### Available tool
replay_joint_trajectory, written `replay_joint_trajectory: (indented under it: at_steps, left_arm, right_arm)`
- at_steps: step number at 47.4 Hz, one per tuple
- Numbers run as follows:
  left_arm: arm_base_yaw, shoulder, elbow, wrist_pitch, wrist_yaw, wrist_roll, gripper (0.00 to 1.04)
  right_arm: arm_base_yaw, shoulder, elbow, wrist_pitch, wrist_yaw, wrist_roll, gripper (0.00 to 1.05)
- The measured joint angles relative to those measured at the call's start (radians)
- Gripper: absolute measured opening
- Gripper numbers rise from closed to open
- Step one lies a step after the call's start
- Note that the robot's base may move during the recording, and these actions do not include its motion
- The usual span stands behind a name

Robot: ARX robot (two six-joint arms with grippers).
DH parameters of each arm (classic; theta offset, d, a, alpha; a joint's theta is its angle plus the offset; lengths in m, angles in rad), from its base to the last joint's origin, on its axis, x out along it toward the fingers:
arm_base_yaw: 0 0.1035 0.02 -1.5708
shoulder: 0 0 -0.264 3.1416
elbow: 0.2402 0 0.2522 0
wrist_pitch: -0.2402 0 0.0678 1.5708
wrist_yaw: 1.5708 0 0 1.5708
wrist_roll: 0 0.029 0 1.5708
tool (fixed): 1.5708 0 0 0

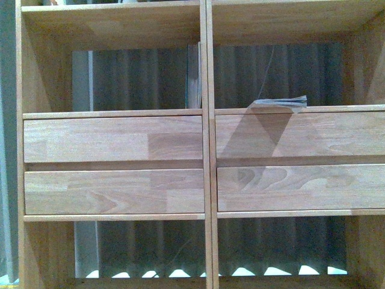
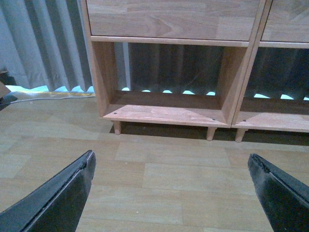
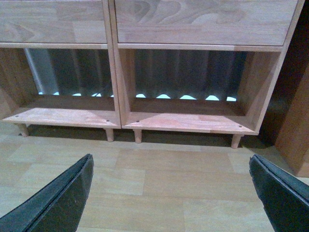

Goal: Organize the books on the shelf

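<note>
The left end effector [image 2: 169,191] is seen spread wide and empty over the wooden floor [image 2: 159,145], and the right end effector [image 3: 169,191] is likewise held apart with nothing in it. Beyond them the shelf [image 1: 204,162] is faced. An upright book [image 1: 194,75] is stood against the central divider in the left compartment above the drawer fronts [image 1: 114,138]. A thin pale book [image 1: 280,103] is laid flat at the front edge of the right one.
</note>
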Motion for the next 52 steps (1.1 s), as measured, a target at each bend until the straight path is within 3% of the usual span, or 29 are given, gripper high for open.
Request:
replay_joint_trajectory:
  at_steps: [52]
  left_arm:
    - [0.000,0.000,0.000,0.000,0.000,0.000,0.97]
  right_arm:
    - [0.000,0.000,0.000,0.000,0.000,0.000,0.98]
